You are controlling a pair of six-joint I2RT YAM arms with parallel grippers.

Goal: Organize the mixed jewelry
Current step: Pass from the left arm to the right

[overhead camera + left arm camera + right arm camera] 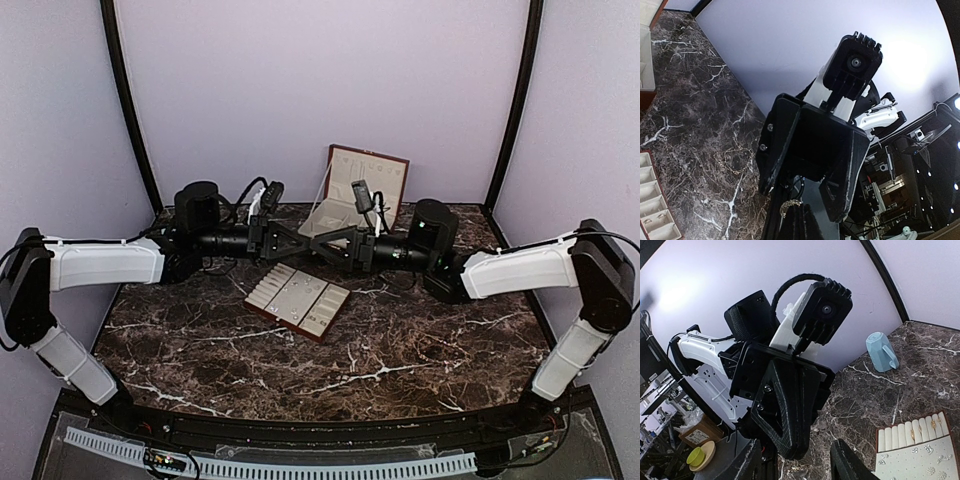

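Grippers meet tip to tip at centre frame above a dark marble table (420, 340), in what looks like a handover while loose jewelry is sorted. At left, the left gripper (298, 242) is pinched fully closed. Low in its wrist view, what appears to be a crescent-shaped gold piece (789, 207) is caught at its fingertips. Facing it from the right, the right gripper (322, 246) stands with jaws parted and nothing visibly between them. To take the piece cleanly, the right gripper would likely need to close squarely on the exposed gold before the left lets go, with both wrists steady. A speck this small could drop and vanish against the veined marble. Counted left to right, there are two arms and two grippers. One thin gold chain (732, 162) lies loose on the marble at centre left of the left wrist view. One cream-lined compartment tray (300, 298) sits below centre of the overhead view, and one red-brown hinged box (365, 175) stands open at upper centre. One blue cup (881, 351) is at upper right of the right wrist view. Small rings and studs (913, 430) sit on a cream panel at lower right there, too tiny to count.
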